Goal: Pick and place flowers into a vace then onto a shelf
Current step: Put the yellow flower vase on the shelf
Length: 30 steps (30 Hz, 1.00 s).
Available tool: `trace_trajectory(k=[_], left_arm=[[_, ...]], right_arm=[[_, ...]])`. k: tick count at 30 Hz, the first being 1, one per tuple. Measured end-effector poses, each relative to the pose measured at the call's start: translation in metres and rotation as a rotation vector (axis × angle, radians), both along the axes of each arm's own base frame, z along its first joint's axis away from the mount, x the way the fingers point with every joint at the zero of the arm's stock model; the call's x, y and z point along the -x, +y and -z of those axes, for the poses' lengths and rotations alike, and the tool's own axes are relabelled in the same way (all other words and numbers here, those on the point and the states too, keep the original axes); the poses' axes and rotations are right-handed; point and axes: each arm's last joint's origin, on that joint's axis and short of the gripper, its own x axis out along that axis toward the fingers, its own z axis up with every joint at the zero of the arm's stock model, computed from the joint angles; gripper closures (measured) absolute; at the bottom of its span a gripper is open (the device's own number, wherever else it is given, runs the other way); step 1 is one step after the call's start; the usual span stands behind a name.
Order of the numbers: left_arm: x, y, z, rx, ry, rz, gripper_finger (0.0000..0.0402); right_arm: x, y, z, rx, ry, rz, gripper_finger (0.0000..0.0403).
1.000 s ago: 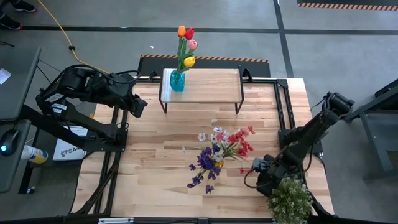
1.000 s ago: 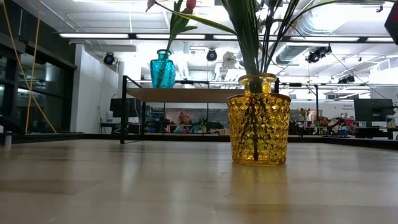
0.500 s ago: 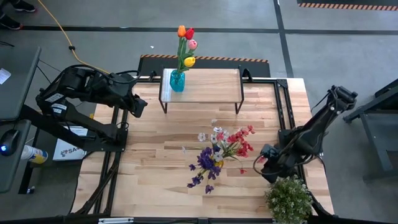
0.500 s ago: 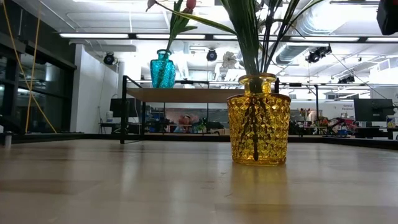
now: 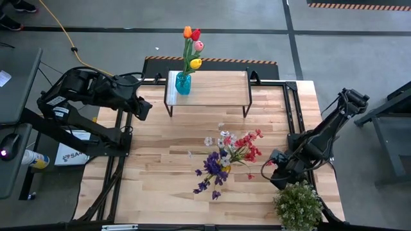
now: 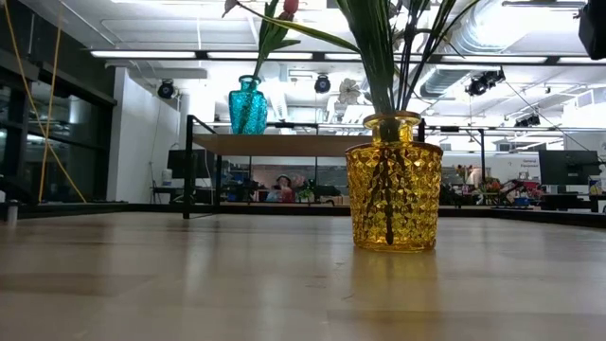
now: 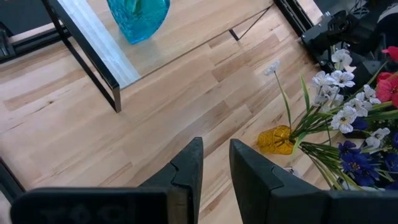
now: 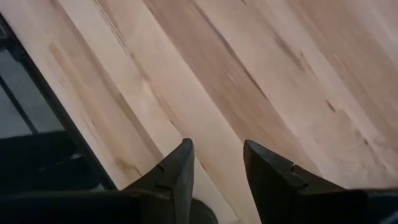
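Flowers [image 5: 226, 157]: mixed red, white and purple sprays, standing in yellow vase [image 6: 393, 182] mid-surface, ahead of right gripper and toward the shelf; not yet raised.
Tulips [image 5: 192, 45]: already in blue vase [image 5: 183, 83] at one end of shelf [image 5: 212, 88].
Right gripper [image 5: 275, 172]: low over bare surface [image 8: 261, 68], just beside potted plant [image 5: 298, 206], short of the sprays; fingers parted, holding nothing.
Left gripper [image 5: 142, 109]: parked off the shelf's blue-vase end, well apart from yellow vase; fingers narrowly parted, empty.
Risk, blooms: wide spread overhead likely to snag on a high approach, dragging stems out or tipping the vase.
Risk, vase: faceted glass probably slick and heavy; off-centre pinch likely to slip or tilt.
Risk, plant: elbow swing beside the bush could knock it off the surface edge.
Risk, shelf: free space beyond blue vase looks ample, yet trailing sprays could brush tulips or catch the shelf rim on set-down.
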Motion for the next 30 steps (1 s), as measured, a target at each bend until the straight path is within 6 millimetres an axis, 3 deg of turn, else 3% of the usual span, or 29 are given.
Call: trace_trajectory(k=[6, 12, 30], left_arm=[[0.000, 0.000, 0.000, 0.000, 0.000, 0.000, 0.0289], [0.000, 0.000, 0.000, 0.000, 0.000, 0.000, 0.0289], [0.000, 0.000, 0.000, -0.001, 0.000, 0.000, 0.0289]], right_arm=[[-0.002, 0.006, 0.006, -0.036, 0.074, -0.041, 0.0272], [-0.016, 0.014, 0.008, -0.074, -0.010, -0.066, 0.0272], [-0.079, 0.012, 0.038, -0.024, -0.185, -0.089, 0.0272]])
